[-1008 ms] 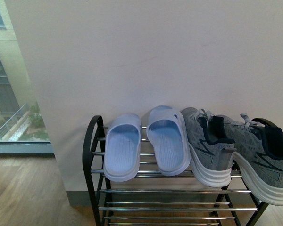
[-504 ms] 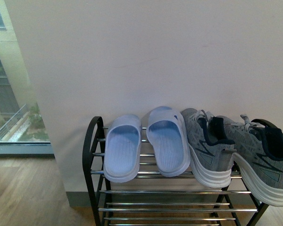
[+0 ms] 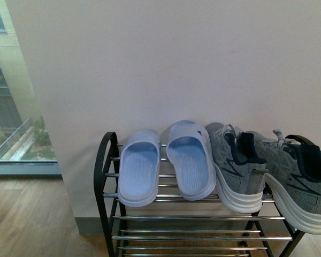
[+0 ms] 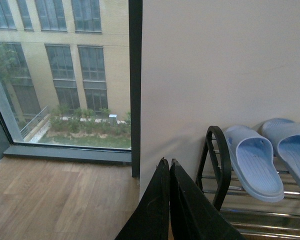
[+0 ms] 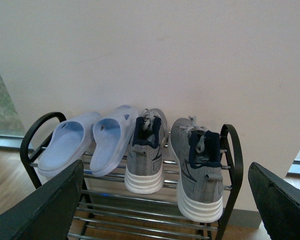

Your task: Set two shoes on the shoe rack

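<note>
On the top tier of the shoe rack [image 3: 106, 160], against the wall, both pairs sit heels outward: the pale blue slides [image 3: 166, 166] on the left, the grey sneakers [image 3: 267, 174] touching them on the right, so the job looks done. Toes point at the wall, likely for easy grabbing. Left gripper [image 4: 169, 167] is pressed closed and empty; right gripper [image 5: 165, 200] hangs spread wide, empty. No readable brand or lettering shows.

Colours, rack top tier
Slides [image 3: 166, 166] pale blue; sneakers [image 3: 267, 171] grey knit, white soles, navy lining; shoe rack [image 3: 104, 160] black frame, chrome rods.
</note>
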